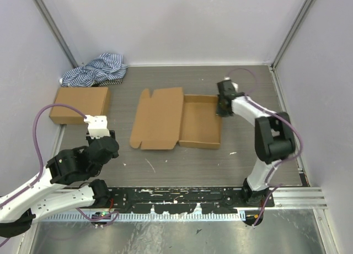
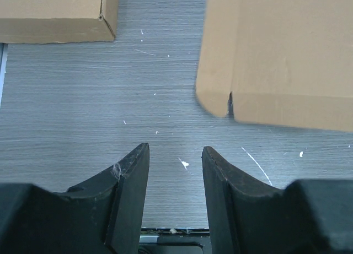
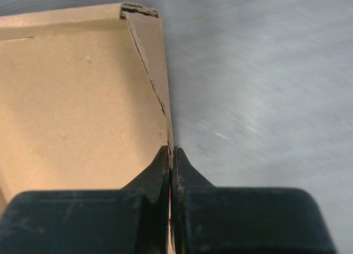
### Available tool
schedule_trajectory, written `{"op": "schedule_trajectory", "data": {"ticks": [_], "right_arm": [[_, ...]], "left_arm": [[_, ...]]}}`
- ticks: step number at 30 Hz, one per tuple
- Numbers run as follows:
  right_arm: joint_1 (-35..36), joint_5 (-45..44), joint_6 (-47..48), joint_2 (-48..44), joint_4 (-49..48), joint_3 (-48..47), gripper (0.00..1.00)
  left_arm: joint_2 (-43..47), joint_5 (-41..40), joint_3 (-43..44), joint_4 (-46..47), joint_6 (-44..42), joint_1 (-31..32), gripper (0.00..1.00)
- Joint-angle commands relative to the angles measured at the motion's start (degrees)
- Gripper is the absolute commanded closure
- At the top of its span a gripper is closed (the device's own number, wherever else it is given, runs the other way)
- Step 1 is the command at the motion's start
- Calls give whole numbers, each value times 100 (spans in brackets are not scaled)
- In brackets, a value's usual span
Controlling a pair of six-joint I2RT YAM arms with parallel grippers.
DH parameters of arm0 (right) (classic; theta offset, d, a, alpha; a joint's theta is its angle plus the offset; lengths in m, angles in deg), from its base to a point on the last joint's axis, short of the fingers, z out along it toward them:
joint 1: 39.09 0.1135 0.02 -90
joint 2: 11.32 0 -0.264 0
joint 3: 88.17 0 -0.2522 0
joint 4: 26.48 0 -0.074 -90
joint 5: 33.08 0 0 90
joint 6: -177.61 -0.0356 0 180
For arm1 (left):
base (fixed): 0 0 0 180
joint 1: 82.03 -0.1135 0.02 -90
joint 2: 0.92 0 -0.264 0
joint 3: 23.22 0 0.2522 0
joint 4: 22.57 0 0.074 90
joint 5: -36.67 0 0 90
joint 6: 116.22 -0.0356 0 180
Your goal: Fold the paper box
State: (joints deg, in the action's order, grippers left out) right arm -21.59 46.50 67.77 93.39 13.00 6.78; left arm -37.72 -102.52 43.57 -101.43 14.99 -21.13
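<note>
The paper box (image 1: 176,119) lies in the middle of the table, its lid panel flat on the left and its tray part with raised walls on the right. My right gripper (image 1: 222,106) is at the tray's right wall near the far corner. In the right wrist view the gripper (image 3: 171,150) is shut on the thin upright wall (image 3: 160,83) of the box, one finger inside and one outside. My left gripper (image 2: 175,155) hovers open over bare table, short of the box's near left corner (image 2: 220,102), holding nothing. From above, the left gripper (image 1: 99,134) sits left of the box.
A sealed oblong brown carton (image 1: 80,104) lies at the left, seen also as a carton (image 2: 55,14) in the left wrist view. A blue-and-white striped cloth (image 1: 96,70) is bunched at the back left corner. Grey walls enclose the table.
</note>
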Motion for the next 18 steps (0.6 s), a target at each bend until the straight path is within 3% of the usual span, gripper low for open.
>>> {"op": "schedule_trajectory", "data": {"ticks": [1, 11, 12, 13, 14, 16, 17, 18], "right_arm": [[-319, 73, -1393, -1380, 8, 949, 99], [-206, 187, -4669, -4063, 858, 2850, 99], [-87, 200, -4969, -4327, 925, 2967, 95], [89, 164, -5194, -4608, 1022, 2994, 89], [285, 32, -5386, -4875, 1159, 2961, 74], [719, -527, -5700, -5320, 1624, 2761, 20], [872, -666, -5688, -5497, 1743, 2661, 1], [955, -703, -5628, -5625, 1843, 2558, 0]], "left_arm": [[-53, -104, -38, 14, 8, -2, 50], [187, -139, -79, 93, 14, -8, 50], [238, -136, -110, 162, -8, -6, 50], [286, -131, -138, 239, -42, -6, 50], [320, -127, -155, 323, -88, -12, 49], [356, -153, -173, 468, -176, -17, 49], [353, -178, -178, 524, -223, -15, 49], [337, -205, -168, 554, -253, -22, 49]]}}
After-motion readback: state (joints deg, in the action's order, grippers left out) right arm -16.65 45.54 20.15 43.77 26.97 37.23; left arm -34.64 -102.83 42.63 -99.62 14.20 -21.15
